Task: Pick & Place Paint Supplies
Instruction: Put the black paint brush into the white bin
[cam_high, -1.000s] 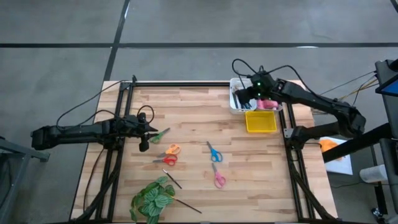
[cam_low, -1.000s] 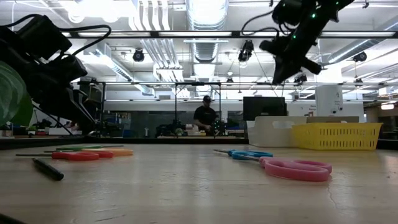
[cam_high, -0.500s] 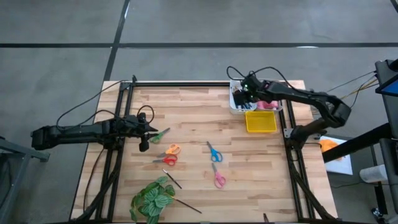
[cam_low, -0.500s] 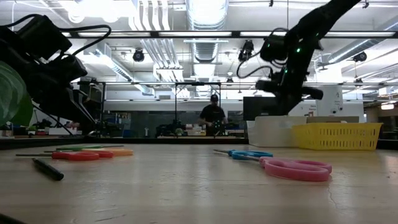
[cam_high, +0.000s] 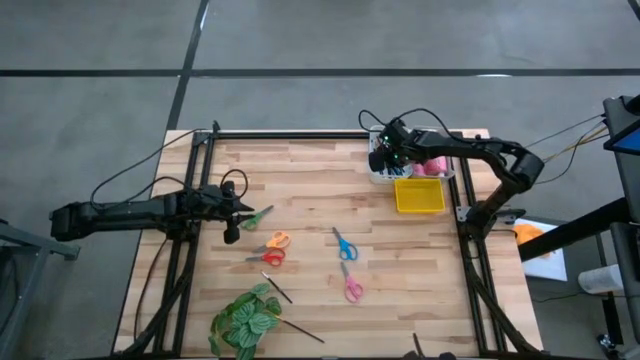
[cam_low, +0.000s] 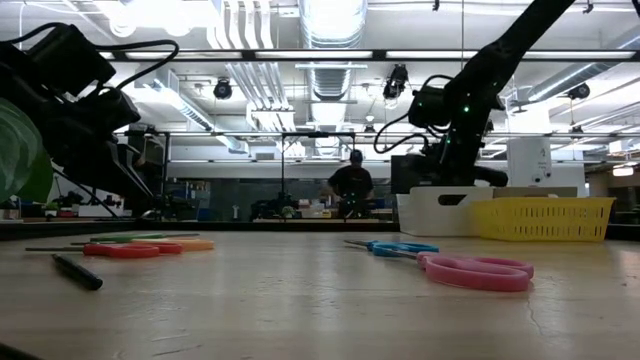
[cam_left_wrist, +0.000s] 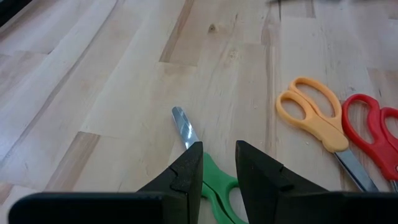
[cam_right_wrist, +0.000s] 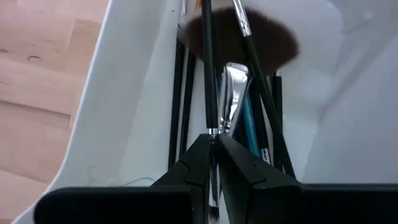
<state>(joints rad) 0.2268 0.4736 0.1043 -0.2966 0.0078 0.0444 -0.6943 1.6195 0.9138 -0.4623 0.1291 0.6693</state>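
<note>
Tabletop (cam_high: 310, 200): one, pale wood planks in a dark frame.

Arms: two. The left gripper (cam_left_wrist: 217, 163) rests low near the tabletop's left edge, jaws narrowly parted and astride the green scissors (cam_left_wrist: 211, 180), not clenched on them. The right gripper (cam_right_wrist: 213, 155) hangs over the white bin (cam_high: 384, 172) at the far right corner, jaws clenched on a thin dark brush (cam_right_wrist: 207, 68) whose length points down into the bin.

Plant (cam_high: 243, 320): one, green and leafy, at the near edge toward the left corner; not part of the task.

Bins: three, close together at the far right corner. The white bin holds several dark brushes, the count uncertain, among them a broad soft-headed brush (cam_right_wrist: 239, 38), with pink items in a separate white bin to the right, number not discernible. The yellow bin (cam_high: 419, 195) sits just nearer.

Scissors: five on the tabletop. Green at the left gripper; orange scissors (cam_high: 277, 240) and red scissors (cam_high: 270, 257) just beside each other left of centre; blue scissors (cam_high: 344, 244) and pink scissors (cam_high: 352, 287) right of centre.

Loose brushes: two thin dark ones, brush A (cam_high: 277, 287) and brush B (cam_high: 300, 330), by the plant.

Step in hand, as judged: dropping the held brush into the white bin. Done well, the jaws release only once the brush's lower end is below the rim and clear of the bin wall, so it falls among the others and not across the edge.
</note>
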